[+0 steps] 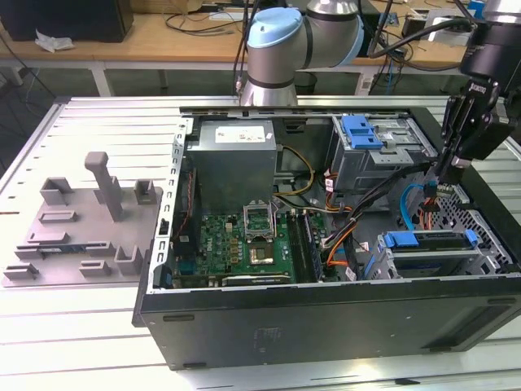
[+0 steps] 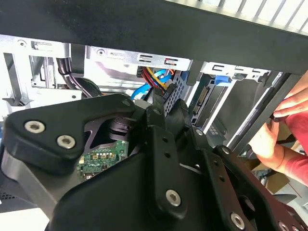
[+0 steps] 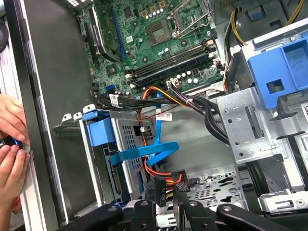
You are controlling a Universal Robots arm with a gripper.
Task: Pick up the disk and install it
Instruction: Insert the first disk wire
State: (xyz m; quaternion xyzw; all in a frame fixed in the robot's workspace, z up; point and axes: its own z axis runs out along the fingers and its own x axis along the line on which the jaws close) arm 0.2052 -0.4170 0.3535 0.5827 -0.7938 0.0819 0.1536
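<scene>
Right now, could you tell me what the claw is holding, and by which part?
It cannot be told; the claw hangs right by the orange cables.

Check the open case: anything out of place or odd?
Yes. A person's hands are beyond the case wall, well clear of the bay with the disk, while the gripper is down among the cables there. Nothing looks spilled or broken.

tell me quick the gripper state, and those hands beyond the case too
Gripper: partly open; it hangs inside the computer case.
Person's hands: clear of the case's edge; what they hold cannot be told.
</scene>
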